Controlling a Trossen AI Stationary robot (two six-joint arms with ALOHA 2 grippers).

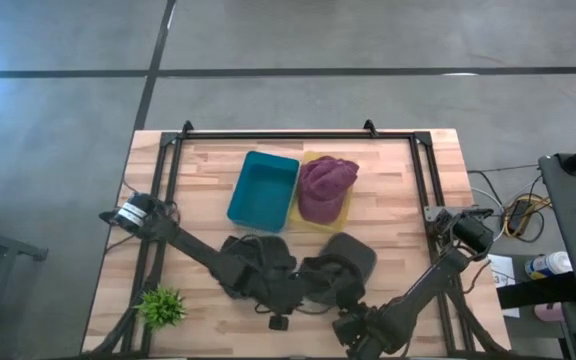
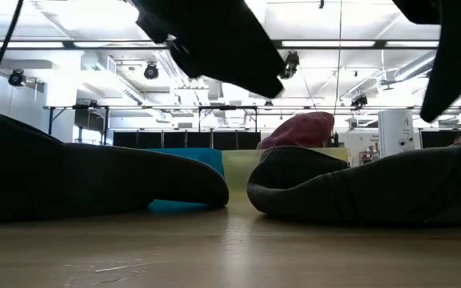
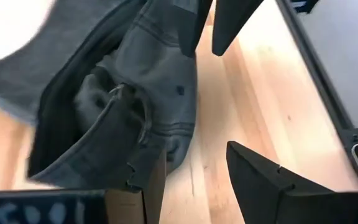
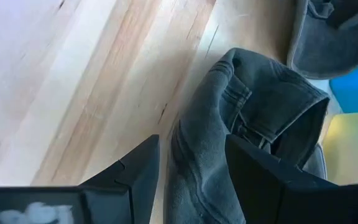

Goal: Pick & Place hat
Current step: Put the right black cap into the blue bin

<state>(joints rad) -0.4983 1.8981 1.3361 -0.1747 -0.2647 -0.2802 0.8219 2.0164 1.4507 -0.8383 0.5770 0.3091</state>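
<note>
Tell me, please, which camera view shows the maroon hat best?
The high view: the maroon hat shows whole, lying on the yellow bin. The low view catches only its crown behind dark hats; neither wrist view shows it.

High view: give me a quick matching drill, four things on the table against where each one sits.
Things:
1. maroon hat
2. teal bin
3. small green plant
4. two dark hats

Places:
A. near-left corner of the table
B. in the yellow bin, right of the teal one
C. on the bare wood, near middle, under both arms
D. far middle, left of the yellow bin

Pairs: 1-B, 2-D, 3-A, 4-C
</note>
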